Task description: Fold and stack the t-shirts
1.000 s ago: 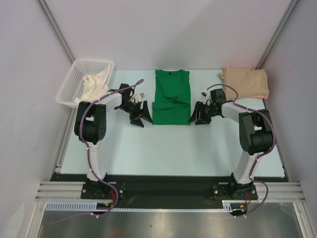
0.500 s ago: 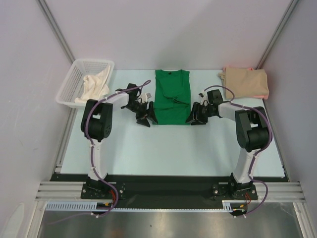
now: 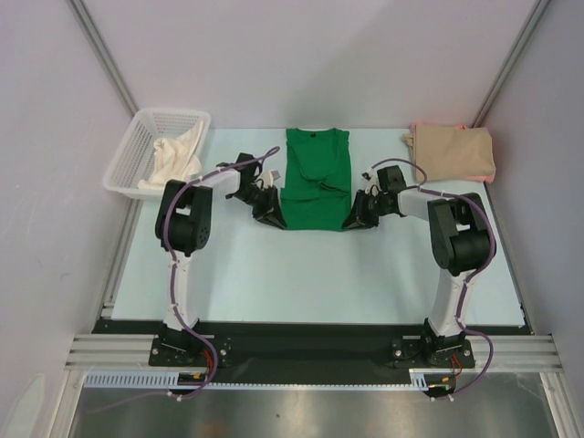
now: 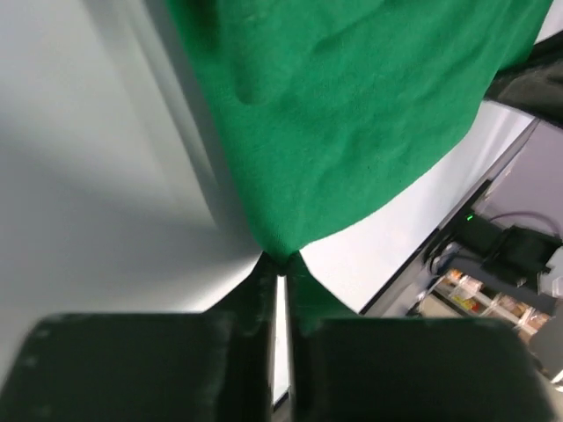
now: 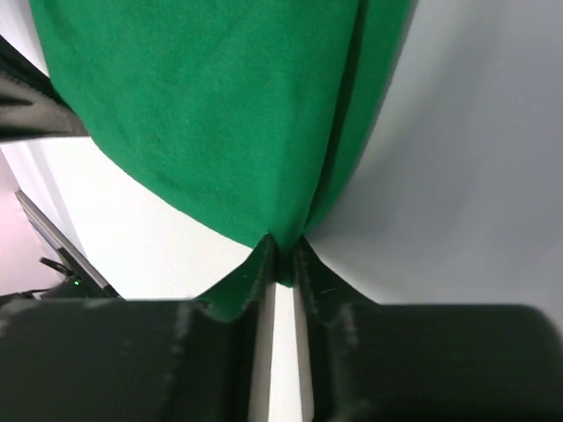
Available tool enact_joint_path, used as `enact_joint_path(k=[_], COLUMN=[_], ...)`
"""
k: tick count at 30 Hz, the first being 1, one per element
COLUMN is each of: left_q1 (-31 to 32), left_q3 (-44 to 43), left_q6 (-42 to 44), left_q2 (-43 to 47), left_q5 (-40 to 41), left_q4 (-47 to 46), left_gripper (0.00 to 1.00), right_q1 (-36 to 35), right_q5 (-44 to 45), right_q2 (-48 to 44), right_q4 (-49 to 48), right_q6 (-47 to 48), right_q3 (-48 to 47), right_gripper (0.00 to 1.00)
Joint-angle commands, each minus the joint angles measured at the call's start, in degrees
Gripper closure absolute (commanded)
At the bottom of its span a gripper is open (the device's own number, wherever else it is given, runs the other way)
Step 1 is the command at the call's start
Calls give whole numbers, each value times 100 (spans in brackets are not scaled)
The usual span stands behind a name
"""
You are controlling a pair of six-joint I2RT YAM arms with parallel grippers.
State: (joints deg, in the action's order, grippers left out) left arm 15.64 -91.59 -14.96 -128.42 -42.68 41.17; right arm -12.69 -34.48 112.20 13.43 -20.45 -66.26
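A bright green t-shirt (image 3: 315, 178) lies folded into a long strip at the table's middle back, collar away from the arms. My left gripper (image 3: 276, 219) is shut on its near left corner, and the green cloth (image 4: 352, 114) is pinched at the fingertips (image 4: 283, 261). My right gripper (image 3: 351, 221) is shut on the near right corner, where the cloth (image 5: 220, 114) runs into the fingertips (image 5: 283, 251). A folded tan t-shirt (image 3: 453, 152) with a pink edge beneath it lies at the back right.
A white mesh basket (image 3: 146, 137) holding a cream cloth (image 3: 173, 157) stands at the back left. Bare pale table surface (image 3: 310, 274) stretches between the green shirt and the arm bases. Grey walls close in the back and both sides.
Both grippers slid inward from beside the green shirt to its near corners. Both then shut on the cloth.
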Motion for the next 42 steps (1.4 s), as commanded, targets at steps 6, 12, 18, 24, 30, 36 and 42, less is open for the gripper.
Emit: enact_joint_path(k=[6,12,18,24,30,36,42], left_q1=[1,-34,-96,-96,-96,-87,-96], left_q3=[-175,-122,247,502,1011,688,-1381], left_q6=[37,195,310,362,389,494,854], left_q2=[395,1248,1960,2286,2436,2164,926], left_q5=[-479,-399,-417,-364,-329,-110,285], left_q4=[-162,225,401,357,287,199,357], left_gripper=[99,99,99,99,100,99,100], right_q1=[-58,-58,-58,-67,-76,-50,293], right_q5=[-120,-261,-296,-244,-208,-235,-278], right_q2=[-382,-1147,-1903,-2482,-2774,-2414,-1082], right_q4=[-96,247,511,582,345,46,-209], right_q6=[84,67,41,76,-20,-47,111], right_q3=[-80,-19,183,587,1088,967,-385], right_gripper=[100,100,100,100,100,100,100])
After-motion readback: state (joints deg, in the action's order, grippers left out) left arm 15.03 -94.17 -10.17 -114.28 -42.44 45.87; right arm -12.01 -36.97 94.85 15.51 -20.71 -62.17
